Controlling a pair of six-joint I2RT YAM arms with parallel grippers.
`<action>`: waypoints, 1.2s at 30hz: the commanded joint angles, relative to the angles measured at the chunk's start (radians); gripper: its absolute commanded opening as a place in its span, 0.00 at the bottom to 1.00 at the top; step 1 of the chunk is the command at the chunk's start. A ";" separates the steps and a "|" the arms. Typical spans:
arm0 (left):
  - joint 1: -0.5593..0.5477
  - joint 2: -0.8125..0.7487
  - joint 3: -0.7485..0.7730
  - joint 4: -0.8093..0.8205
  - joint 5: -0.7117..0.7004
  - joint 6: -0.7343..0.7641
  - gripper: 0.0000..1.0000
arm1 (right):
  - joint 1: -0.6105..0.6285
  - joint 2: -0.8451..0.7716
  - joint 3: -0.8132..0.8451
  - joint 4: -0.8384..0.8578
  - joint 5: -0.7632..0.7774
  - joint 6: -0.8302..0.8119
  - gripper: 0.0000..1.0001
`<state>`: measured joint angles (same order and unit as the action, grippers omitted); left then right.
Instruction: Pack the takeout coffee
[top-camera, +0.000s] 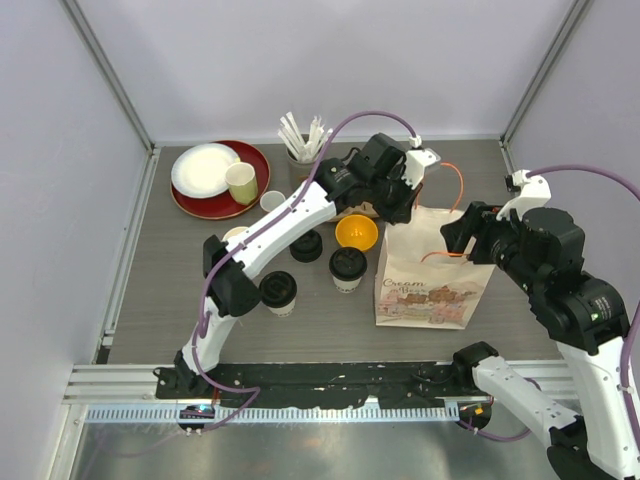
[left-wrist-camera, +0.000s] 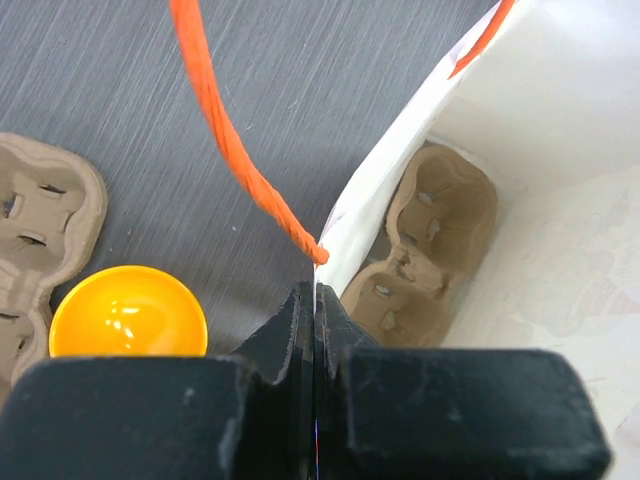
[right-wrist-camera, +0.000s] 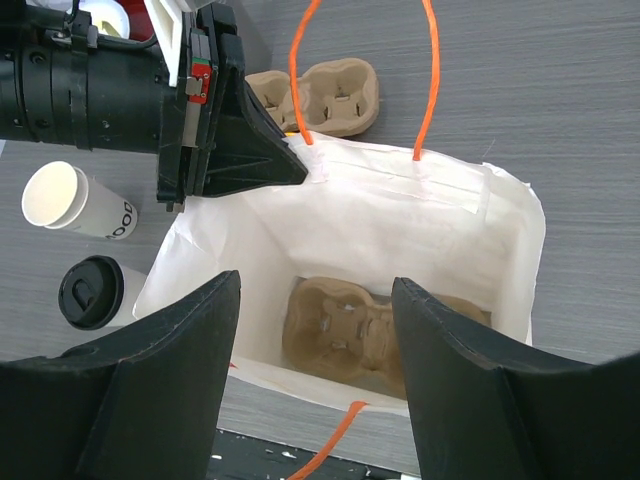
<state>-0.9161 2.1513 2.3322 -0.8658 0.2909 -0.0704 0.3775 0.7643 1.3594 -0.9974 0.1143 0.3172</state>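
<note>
Left gripper: jaws closed flat on the rim of the paper bag, pinching the paper right below the root of one orange handle. Same grip confirmed from the right wrist view, at the bag's upper-left corner.

Right gripper: jaws spread wide, holding nothing, hanging over the open bag mouth.

Straight below the right jaws, on the bag floor: a brown pulp cup carrier. Also visible just right of the left jaws, past the pinched wall.

Outside the bag, beyond the left jaws: a second carrier flat on the table. Just left of the left jaws: yellow bowl.

Takeout coffee not in the bag. Upright on the table, well left of both sets of jaws: first coffee cup, near the bag's left wall but apart from it, and second coffee cup, farther left by the left arm's elbow. Black lids on both. One more black lid between and behind them; cannot tell what sits under it.
</note>
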 joint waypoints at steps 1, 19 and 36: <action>-0.004 -0.050 0.015 0.040 0.024 0.009 0.03 | 0.000 -0.010 0.001 0.065 -0.002 0.016 0.68; -0.075 -0.021 0.007 0.100 -0.110 0.184 0.00 | -0.002 -0.022 -0.066 0.077 0.367 0.037 0.68; -0.073 -0.027 0.007 0.083 -0.159 0.161 0.20 | -0.002 -0.026 -0.065 0.109 0.357 -0.018 0.68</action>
<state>-0.9928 2.1509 2.3196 -0.8040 0.1741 0.1055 0.3775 0.7559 1.2366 -0.9348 0.4839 0.3157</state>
